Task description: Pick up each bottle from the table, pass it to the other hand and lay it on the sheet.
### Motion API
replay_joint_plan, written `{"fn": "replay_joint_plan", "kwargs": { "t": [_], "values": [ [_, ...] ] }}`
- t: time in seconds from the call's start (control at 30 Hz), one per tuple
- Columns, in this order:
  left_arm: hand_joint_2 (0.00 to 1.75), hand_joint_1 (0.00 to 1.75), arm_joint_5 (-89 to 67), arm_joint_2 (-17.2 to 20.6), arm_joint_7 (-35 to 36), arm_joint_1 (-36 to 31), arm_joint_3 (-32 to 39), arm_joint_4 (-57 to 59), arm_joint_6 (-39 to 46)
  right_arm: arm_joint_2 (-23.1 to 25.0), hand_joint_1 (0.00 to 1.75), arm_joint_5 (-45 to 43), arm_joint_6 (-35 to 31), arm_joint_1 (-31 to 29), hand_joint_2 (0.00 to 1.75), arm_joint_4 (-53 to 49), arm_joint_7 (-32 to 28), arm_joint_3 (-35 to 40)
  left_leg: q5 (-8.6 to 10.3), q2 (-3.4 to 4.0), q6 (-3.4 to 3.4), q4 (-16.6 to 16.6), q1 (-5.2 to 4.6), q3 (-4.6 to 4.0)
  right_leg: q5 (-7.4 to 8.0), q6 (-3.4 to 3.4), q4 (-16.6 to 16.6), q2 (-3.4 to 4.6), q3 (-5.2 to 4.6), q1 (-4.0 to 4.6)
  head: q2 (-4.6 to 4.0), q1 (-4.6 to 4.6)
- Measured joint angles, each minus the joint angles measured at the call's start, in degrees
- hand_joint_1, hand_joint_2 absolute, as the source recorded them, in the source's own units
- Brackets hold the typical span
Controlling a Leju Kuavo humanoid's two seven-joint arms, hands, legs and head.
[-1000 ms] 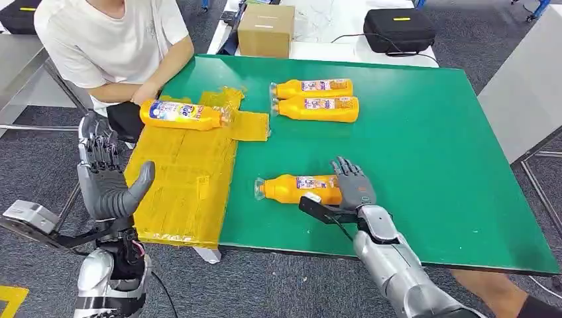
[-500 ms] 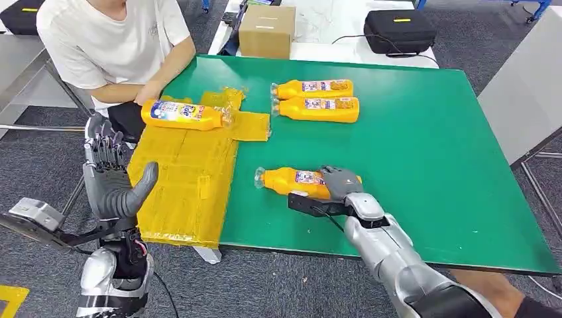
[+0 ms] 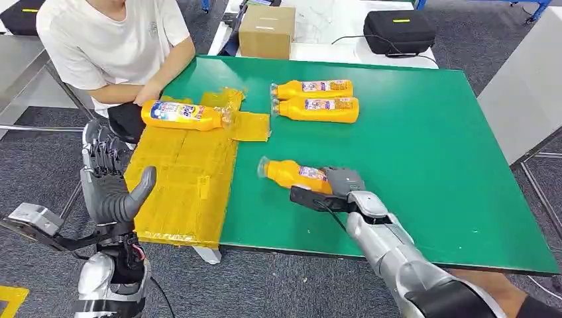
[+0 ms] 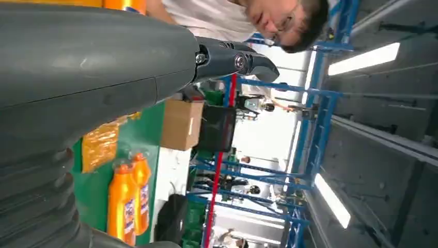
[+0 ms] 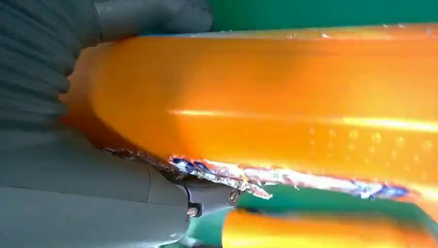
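Note:
My right hand (image 3: 339, 186) grips an orange bottle (image 3: 294, 175) by its base end, cap pointing left, raised a little off the green table (image 3: 424, 152). Up close, that bottle's orange body (image 5: 289, 98) lies against my right hand (image 5: 62, 170), fingers wrapped around it. Two more orange bottles (image 3: 313, 88) (image 3: 317, 108) lie side by side at the table's far middle. Another bottle (image 3: 183, 114) lies at the far end of the yellow sheet (image 3: 182, 179). My left hand (image 3: 111, 182) stands upright with its fingers apart and holds nothing, left of the sheet; my left hand (image 4: 77, 82) also looms in its wrist view.
A person in a white shirt (image 3: 112, 40) sits at the table's far left corner, a hand near the bottle on the sheet. A cardboard box (image 3: 266, 30) and a black case (image 3: 399, 30) stand beyond the far edge. The table's right half is bare green.
My right hand closed around the near bottle and lifted it slightly, its cap end tilting up and away. My left hand barely moved.

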Motion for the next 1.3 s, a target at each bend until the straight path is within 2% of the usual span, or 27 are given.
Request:
{"fn": "replay_joint_plan", "kwargs": {
  "t": [0.13,0.27,0.43,0.7,1.1,1.3],
  "values": [
    [1.75,0.00,-1.6,0.0,5.0,0.2,-1.0,2.2,3.1,2.1,1.75,-13.3,-4.6,7.5,1.75,-8.2,-11.8,-3.9,0.00,-0.07,-0.01,0.0,0.01,0.00,-0.04,0.00,0.0,-0.03,-0.02,0.01,0.00,0.00],
    [1.75,0.00,-0.7,-0.2,7.1,1.5,-3.5,6.2,1.7,4.2,1.75,-22.0,-6.4,13.9,1.75,-19.6,-14.3,-4.3,0.01,-0.06,-0.03,0.0,0.04,-0.12,-0.04,0.00,0.0,-0.02,-0.13,0.03,0.00,-0.02],
    [1.75,0.00,-0.4,-0.3,8.2,2.6,-7.1,9.6,-2.1,5.4,1.75,-27.2,-6.0,17.8,1.75,-29.2,-15.5,-3.9,-0.02,-0.04,-0.02,0.0,0.01,-0.19,-0.05,0.00,0.0,-0.02,-0.19,0.01,0.00,-0.02],
    [1.75,0.00,-0.9,-0.1,8.4,3.8,-10.9,10.0,-7.6,6.1,1.75,-26.5,0.2,17.8,1.75,-30.1,-14.1,1.2,-0.01,-0.05,-0.02,0.0,0.01,-0.21,-0.04,0.00,0.0,-0.03,-0.18,0.01,0.00,-0.02],
    [1.75,0.00,-1.1,0.1,8.4,4.3,-11.9,9.5,-8.0,6.4,1.75,-26.6,1.2,17.5,1.75,-28.6,-14.1,3.9,0.00,-0.06,-0.02,0.0,0.01,-0.22,-0.05,0.00,0.0,-0.03,-0.18,0.00,0.00,-0.02],
    [1.75,0.00,-5.1,0.0,8.2,3.9,-13.4,9.0,-6.4,8.0,1.75,-22.8,3.6,16.9,1.75,-26.7,-14.1,7.9,0.00,-0.05,-0.02,0.0,0.02,-0.22,-0.05,0.00,0.0,-0.03,-0.20,0.02,0.00,-0.02]
  ]
}}
